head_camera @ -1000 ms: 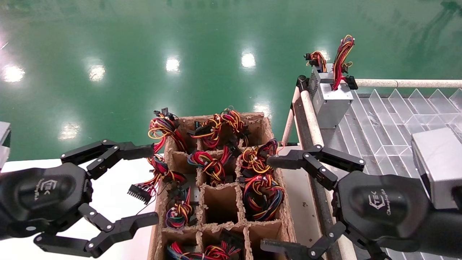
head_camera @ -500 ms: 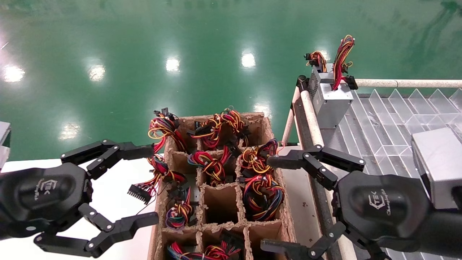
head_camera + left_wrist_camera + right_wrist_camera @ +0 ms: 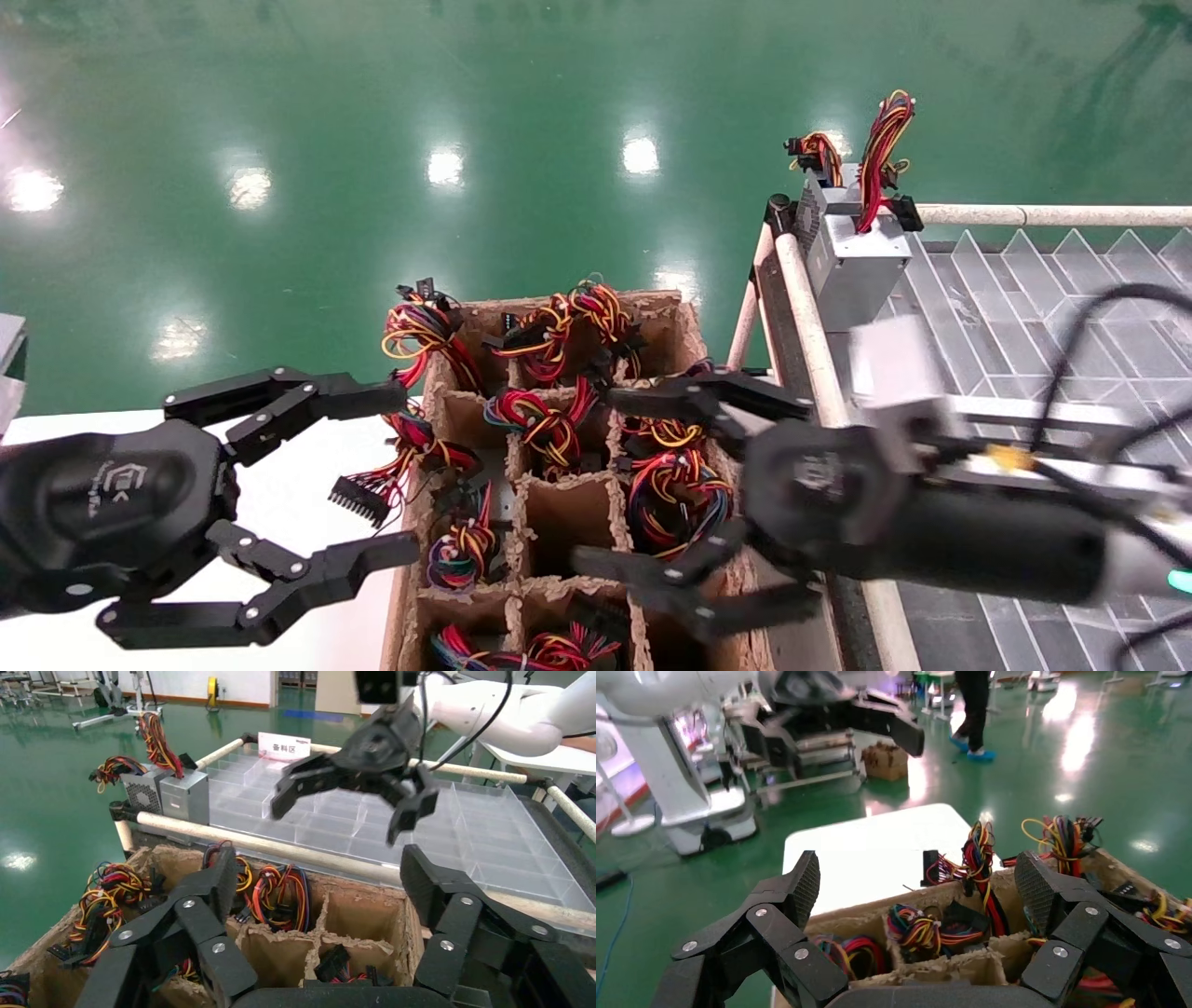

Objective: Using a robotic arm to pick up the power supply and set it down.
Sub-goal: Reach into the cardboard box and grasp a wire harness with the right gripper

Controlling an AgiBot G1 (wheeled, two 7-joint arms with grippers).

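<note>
While both grippers hang with their fingers spread wide and empty, a brown cardboard crate (image 3: 694, 321) with pulp dividers sits between them, split into a grid of cells. Most cells hold a power supply sunk out of sight, with only its bundle of red, yellow, orange and black wires (image 3: 540, 419) poking up; one middle cell (image 3: 570, 527) shows bare cardboard walls and no wires. A black multi-pin connector (image 3: 358, 499) on one bundle spills over the crate's left wall onto the white table (image 3: 279, 522).

The right gripper (image 3: 652, 489) reaches in from the right, hovering above the crate's right-hand column of cells, one finger (image 3: 689, 401) toward the far side and the other toward the near side, clamped on nothing. The left gripper (image 3: 349, 485) hangs over the white table just beside the crate's left wall, touching nothing.

To the right stands a clear plastic divider tray (image 3: 1006, 289) framed by pale tubular rails (image 3: 801, 298). In its far left corner stands one power supply (image 3: 852, 256), a silver-grey box upright against the rail, its wire bundle (image 3: 885, 140) rising from the top. In the left wrist view a second, perforated unit (image 3: 144, 792) stands beside it, touching or nearly so.
</note>
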